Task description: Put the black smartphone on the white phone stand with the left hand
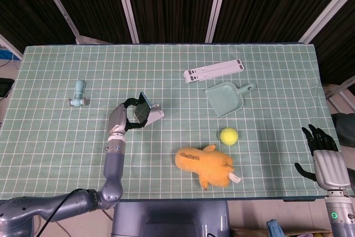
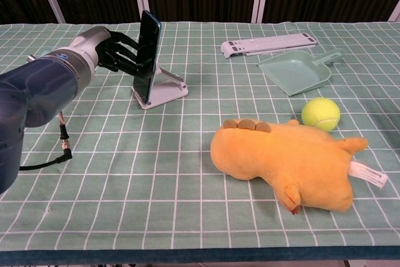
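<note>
Phone [image 2: 148, 54] on stand [image 2: 164, 90], left-centre of table [image 1: 55, 137].
Left hand [image 2: 119, 52] left of phone; ball [image 2: 320, 114] right of stand, plush [image 2: 287, 164] in front, dustpan [image 2: 297, 72] behind ball.

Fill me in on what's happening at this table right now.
The robot's left hand is holding the black smartphone upright on the white phone stand, its lower edge down in the stand's lip. The fingers are on the phone, so it has not been let go yet. The right hand is idle off the table's right edge, fingers apart and holding nothing. A yellow plush toy, tennis ball and dustpan lie untouched.
</note>
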{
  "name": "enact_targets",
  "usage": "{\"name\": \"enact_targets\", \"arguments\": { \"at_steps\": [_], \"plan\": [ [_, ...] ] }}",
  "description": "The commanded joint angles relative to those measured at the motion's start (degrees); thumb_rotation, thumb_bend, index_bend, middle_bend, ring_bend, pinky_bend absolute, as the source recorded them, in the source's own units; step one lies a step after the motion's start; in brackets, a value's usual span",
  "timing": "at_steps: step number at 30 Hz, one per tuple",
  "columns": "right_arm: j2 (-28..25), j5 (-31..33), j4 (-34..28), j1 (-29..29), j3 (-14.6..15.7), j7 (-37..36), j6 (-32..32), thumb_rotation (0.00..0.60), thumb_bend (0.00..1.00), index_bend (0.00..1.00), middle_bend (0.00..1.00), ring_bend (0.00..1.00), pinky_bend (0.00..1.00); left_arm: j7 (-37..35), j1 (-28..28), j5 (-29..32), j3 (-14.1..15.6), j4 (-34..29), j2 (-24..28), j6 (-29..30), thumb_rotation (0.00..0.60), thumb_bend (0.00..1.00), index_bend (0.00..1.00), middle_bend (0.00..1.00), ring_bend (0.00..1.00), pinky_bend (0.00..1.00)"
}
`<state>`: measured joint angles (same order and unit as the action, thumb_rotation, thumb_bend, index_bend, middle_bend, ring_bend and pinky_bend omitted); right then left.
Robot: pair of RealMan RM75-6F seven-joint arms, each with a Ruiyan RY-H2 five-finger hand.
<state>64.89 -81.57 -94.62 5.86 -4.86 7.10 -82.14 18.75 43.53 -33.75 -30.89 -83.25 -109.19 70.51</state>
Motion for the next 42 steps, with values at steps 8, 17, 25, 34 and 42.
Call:
{"name": "enact_targets", "arguments": {
  "at_steps": [8,17,25,34,42],
  "plan": [
    [0.0,0.0,0.0,0.0,0.0,-0.1,0.0,0.6,0.3,0.01,0.0,0.0,0.13,-0.4,-0.1,-0.1,0.3,0.4,0.2,-0.5,0.6,0.46,0.5,0.56,0.18,0.21],
    [0.0,0.0,0.0,0.0,0.0,-0.1,0.0,0.6,0.3,0.01,0.0,0.0,0.13,-0.1,-0.2,0.2,0.9,0.6,0.5,-1.0,0.6,0.35,0.39,0.44,0.14,0.18],
    [0.0,0.0,0.1,0.0,0.0,-0.1,0.0,0.6,0.3,0.01,0.0,0.0,0.13,0.4,-0.4,0.7,1.4,-0.4,1.5,-1.8,0.6,0.26,0.19,0.21,0.06,0.13],
    [0.0,0.0,0.0,0.0,0.0,0.1,0.0,0.6,0.3,0.01,0.0,0.0,0.13,-0.2,-0.8,-0.7,1.2,-2.2,2.9,-0.8,0.6,0.26,0.14,0.14,0.02,0.11],
    [0.0,0.0,0.0,0.0,0.0,0.3,-0.1,0.6,0.3,0.01,0.0,0.0,0.13,-0.9,-3.6,-5.5,3.1,-8.9,8.1,0.8,0.6,0.26,0.13,0.12,0.01,0.1]
  ]
}}
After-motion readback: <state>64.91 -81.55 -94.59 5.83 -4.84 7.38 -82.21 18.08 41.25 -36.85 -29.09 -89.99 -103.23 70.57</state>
